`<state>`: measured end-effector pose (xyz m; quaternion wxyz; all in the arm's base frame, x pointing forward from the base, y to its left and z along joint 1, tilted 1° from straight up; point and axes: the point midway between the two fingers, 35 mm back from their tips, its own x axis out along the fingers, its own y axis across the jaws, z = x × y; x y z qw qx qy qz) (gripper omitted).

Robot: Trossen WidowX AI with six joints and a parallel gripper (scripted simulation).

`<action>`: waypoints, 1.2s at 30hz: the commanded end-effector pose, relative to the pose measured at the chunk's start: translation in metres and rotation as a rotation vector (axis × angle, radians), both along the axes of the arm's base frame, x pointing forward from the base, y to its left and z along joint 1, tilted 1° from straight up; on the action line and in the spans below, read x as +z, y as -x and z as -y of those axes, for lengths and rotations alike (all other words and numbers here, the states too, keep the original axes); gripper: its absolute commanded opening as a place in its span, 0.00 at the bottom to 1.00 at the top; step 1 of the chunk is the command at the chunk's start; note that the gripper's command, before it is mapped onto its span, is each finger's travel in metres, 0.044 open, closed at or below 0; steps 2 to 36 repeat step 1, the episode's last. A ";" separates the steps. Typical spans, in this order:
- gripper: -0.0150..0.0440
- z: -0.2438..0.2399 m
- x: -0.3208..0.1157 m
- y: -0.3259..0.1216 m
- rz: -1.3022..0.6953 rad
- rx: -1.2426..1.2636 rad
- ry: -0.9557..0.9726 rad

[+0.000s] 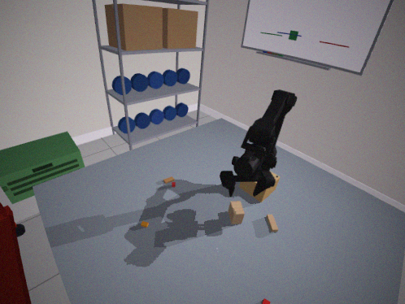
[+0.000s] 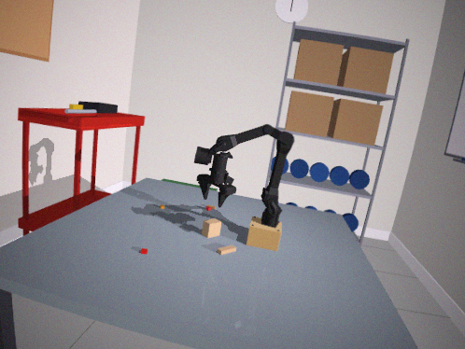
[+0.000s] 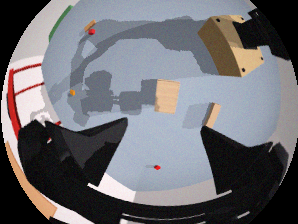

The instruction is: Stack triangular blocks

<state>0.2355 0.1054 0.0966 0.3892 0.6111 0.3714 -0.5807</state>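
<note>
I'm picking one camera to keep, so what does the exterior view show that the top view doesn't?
Only the exterior view shows the red cart clearly, the wall clock and the open hand hanging well above the table. Only the top view shows the whiteboard and green crate clearly. Both show the square block, the flat wooden piece and the shelves.

No readable txt, labels, brands or nos. anywhere. Whiteboard, upper right of top view, bore only coloured lines and a green square.
</note>
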 end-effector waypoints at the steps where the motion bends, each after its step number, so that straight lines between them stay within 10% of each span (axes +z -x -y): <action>1: 1.00 0.000 0.000 0.000 0.002 0.000 -0.001; 36: 1.00 0.000 0.000 0.000 0.002 0.000 -0.001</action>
